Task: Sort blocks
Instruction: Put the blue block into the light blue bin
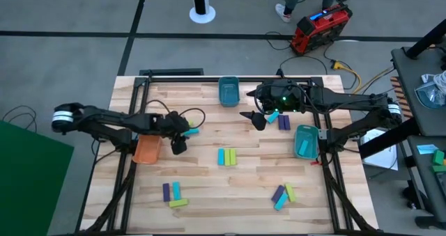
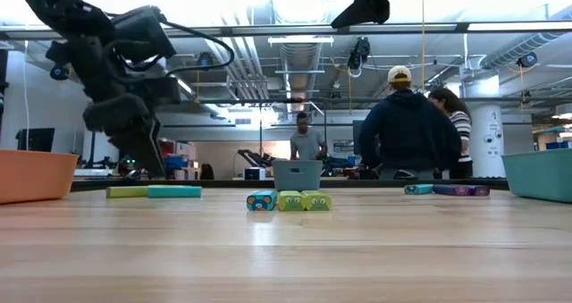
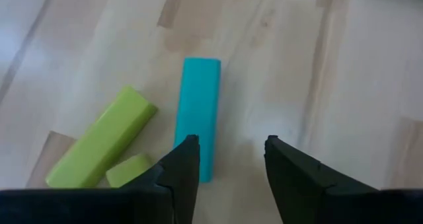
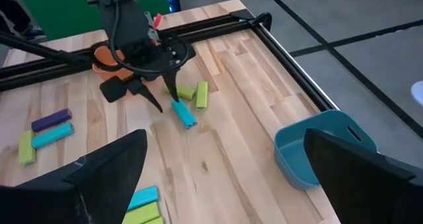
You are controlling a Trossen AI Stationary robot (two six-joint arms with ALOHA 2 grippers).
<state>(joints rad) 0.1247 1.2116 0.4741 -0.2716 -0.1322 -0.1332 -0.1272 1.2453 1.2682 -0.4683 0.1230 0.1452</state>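
Note:
My left gripper [image 3: 231, 154] is open and points down, just above the table. A cyan block [image 3: 198, 112] lies flat beside one fingertip [image 3: 187, 159], outside the gap. Two yellow-green blocks [image 3: 99, 145] lie next to it. In the high view this gripper [image 1: 179, 144] stands by the orange bin [image 1: 146, 150]. My right gripper [image 4: 231, 164] waits wide open, high over the far right of the table [image 1: 259, 118]. Other blocks lie flat: a cyan and green group [image 1: 226, 156], purple ones [image 1: 283, 122], and clusters near the front [image 1: 174, 193] [image 1: 282, 194].
A teal bin [image 1: 228, 91] stands at the far edge and another [image 1: 305, 140] at the right edge. A black frame [image 1: 174, 74] borders the table. People [image 2: 407, 124] stand in the room beyond the far edge. Bare wood lies between the block groups.

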